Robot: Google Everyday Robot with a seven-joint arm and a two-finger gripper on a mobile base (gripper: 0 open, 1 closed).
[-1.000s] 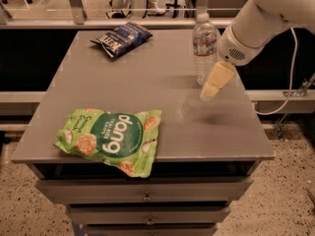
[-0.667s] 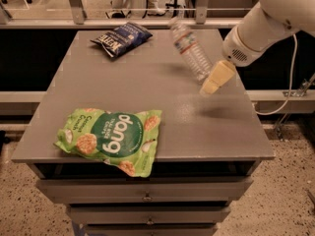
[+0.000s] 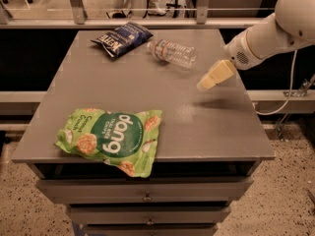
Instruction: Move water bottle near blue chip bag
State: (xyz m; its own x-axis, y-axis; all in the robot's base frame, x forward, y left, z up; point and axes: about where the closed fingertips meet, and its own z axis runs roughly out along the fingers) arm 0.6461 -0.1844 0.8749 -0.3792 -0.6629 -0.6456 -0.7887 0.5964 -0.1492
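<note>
The water bottle [image 3: 173, 53] lies on its side at the back of the grey table [image 3: 147, 97], with its cap pointing left toward the blue chip bag [image 3: 121, 37]. A short gap separates the bottle and the bag. My gripper [image 3: 212, 76] hangs above the table to the right of the bottle. It is apart from the bottle and holds nothing that I can see.
A bright green "dang" bag [image 3: 109, 138] lies at the front left of the table, over its front edge. The table top sits on drawers [image 3: 145, 196]. A rail [image 3: 147, 22] runs behind the table. A cable [image 3: 288, 95] hangs at the right.
The bottle stood upright by my gripper, tipped leftward, and now lies on its side near the blue bag. My gripper has stayed near its place, now apart from the bottle.
</note>
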